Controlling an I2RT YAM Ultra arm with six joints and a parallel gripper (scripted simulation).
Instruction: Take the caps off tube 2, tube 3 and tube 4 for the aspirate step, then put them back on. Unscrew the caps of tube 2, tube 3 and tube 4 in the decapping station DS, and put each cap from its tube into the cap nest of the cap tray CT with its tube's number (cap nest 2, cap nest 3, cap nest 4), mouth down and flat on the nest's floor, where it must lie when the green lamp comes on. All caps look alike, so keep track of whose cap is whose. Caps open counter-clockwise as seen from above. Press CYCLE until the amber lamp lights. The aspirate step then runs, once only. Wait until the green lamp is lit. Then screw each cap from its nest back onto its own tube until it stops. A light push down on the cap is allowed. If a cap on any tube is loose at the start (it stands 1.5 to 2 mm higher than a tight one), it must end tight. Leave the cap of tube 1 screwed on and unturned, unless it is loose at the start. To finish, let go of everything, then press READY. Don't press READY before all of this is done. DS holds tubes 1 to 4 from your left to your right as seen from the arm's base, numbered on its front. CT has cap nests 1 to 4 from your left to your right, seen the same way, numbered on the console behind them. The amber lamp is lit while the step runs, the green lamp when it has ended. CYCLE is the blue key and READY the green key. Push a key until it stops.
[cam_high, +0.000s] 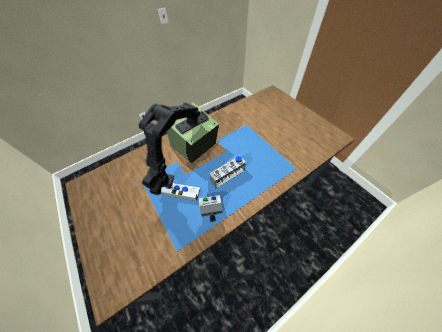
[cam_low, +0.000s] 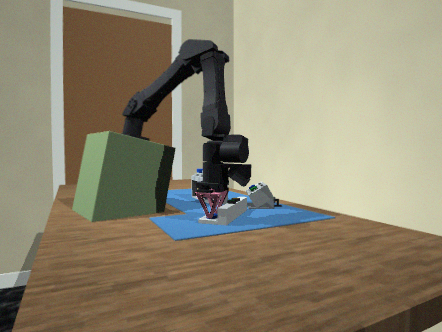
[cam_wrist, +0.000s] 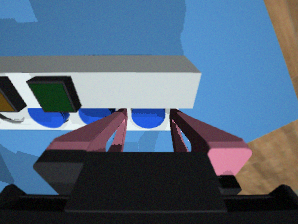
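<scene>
The white cap tray (cam_high: 192, 195) (cam_low: 233, 210) (cam_wrist: 150, 90) lies on the blue mat. In the wrist view three blue caps sit in its nests. One cap (cam_wrist: 148, 118) rests in the end nest, between my fingers. The other two caps (cam_wrist: 95, 116) (cam_wrist: 47, 119) sit in the nests beside it. My gripper (cam_high: 165, 186) (cam_low: 210, 213) (cam_wrist: 148, 111) points down over that end nest. Its pink fingers stand apart on either side of the cap without touching it. The decapping station (cam_high: 227, 176) holds three tubes without caps and one tube with a blue cap (cam_high: 239, 160).
A small white box with the blue and green keys (cam_high: 210, 204) (cam_low: 261, 196) stands in front of the tray. A green block (cam_high: 194, 134) (cam_low: 120, 177) carries the arm's base. On the tray's console a dark green lamp (cam_wrist: 52, 95) sits next to an amber one (cam_wrist: 7, 100).
</scene>
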